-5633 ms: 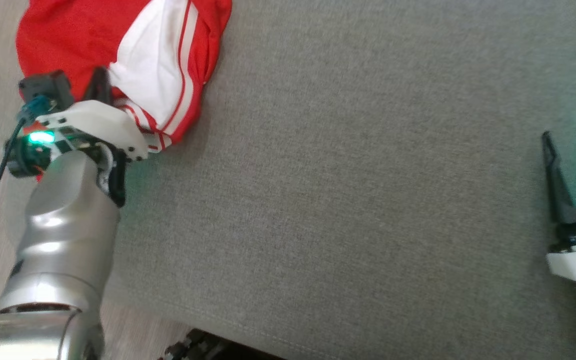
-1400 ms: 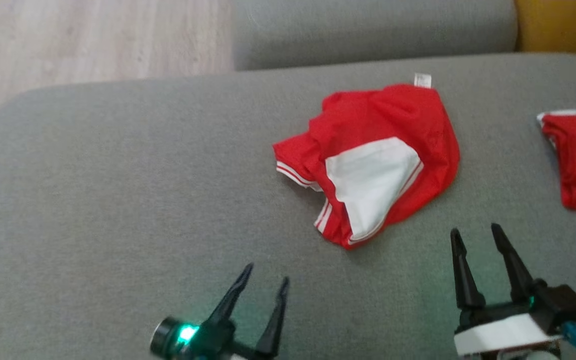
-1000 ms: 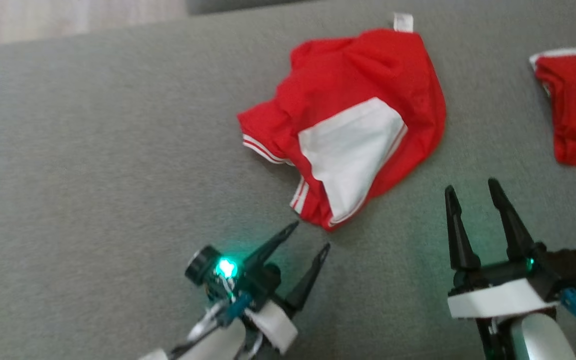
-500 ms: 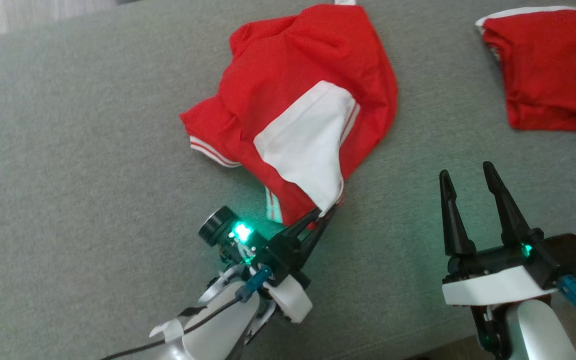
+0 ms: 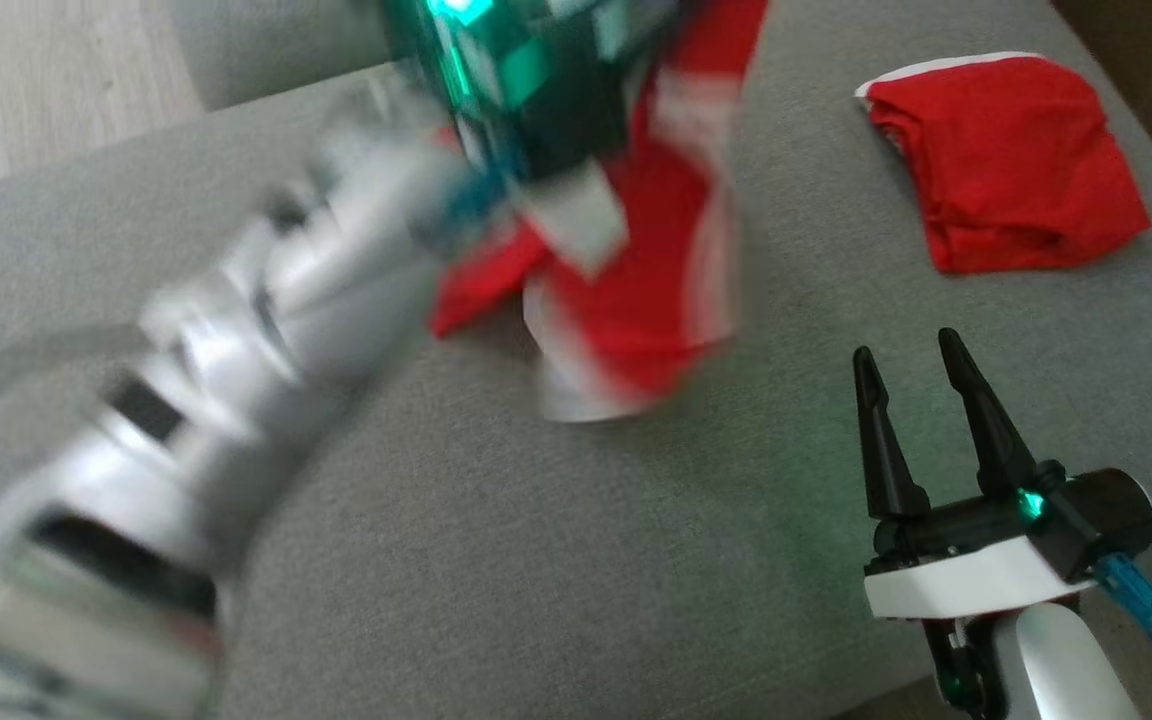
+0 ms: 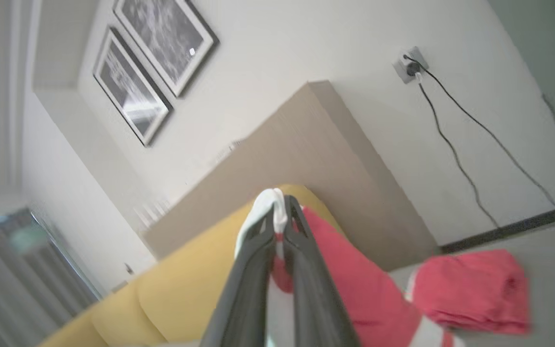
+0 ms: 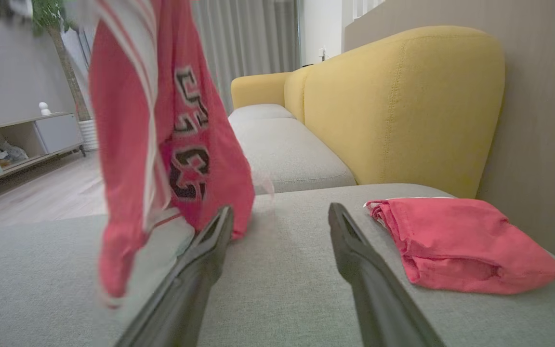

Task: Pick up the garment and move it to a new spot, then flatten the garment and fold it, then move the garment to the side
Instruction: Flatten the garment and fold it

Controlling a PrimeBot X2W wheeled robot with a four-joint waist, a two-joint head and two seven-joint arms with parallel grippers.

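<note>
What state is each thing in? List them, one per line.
left gripper: jaws shut on the jersey.
jersey: hanging loose from the left gripper, unfolded.
right gripper: jaws open, empty, over the sofa.
red cloth: folded, lying on the sofa.

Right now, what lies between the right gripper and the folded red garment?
Just bare grey cushion, by the head and right wrist views.
</note>
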